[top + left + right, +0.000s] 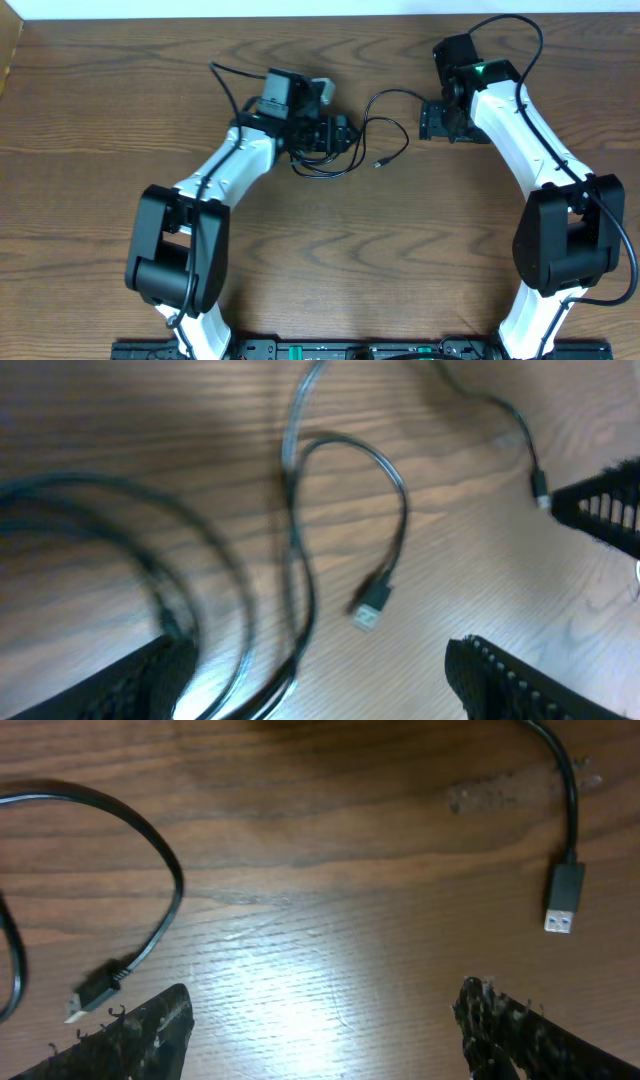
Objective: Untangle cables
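Observation:
The cables lie tangled on the wooden table between my two arms. In the overhead view the black cord (385,125) loops from the left gripper (345,132) towards the right gripper (428,120), with a plug (379,162) lying free. The left wrist view shows a black cord ending in a USB plug (368,608) and a paler grey cord (292,510) crossing it. Blurred strands run between the open left gripper (320,665) jaws, close to the left finger (140,680). The right gripper (325,1010) is open over bare wood, with one plug (565,905) ahead to the right and another (95,992) beside its left finger.
A dark toothed finger (605,510), apparently of the other gripper, shows at the right edge of the left wrist view, next to a small plug (540,488). Thick black arm cables (510,30) arc over the right arm. The table's far edge (300,15) lies beyond.

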### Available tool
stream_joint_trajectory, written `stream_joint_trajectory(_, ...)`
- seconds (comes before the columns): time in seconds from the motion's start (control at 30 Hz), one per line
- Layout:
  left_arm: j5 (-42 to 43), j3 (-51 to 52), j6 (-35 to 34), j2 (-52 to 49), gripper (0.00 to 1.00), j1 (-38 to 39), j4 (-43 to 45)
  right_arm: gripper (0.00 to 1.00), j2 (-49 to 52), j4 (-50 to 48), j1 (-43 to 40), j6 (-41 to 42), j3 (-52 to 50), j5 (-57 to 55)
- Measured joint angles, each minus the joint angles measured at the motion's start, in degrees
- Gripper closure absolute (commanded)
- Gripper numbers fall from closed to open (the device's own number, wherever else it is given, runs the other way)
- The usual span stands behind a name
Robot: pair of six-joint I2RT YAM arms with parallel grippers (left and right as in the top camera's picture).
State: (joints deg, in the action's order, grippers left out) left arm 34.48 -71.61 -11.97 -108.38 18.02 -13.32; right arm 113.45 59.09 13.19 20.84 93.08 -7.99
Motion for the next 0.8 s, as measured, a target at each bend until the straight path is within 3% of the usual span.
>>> stream_joint_trajectory(0.47, -7.9, 0.0, -1.6, -3.0, 0.16, 4.3, 4.8, 0.20, 0.1, 1.3, -0.2, 0.0, 0.0, 0.0)
stream_joint_trajectory(0.8, -10.5, 0.0, -1.9, -5.5, 0.25, 4.3, 5.3, 0.20, 0.1, 1.3, -0.2, 0.0, 0.0, 0.0)
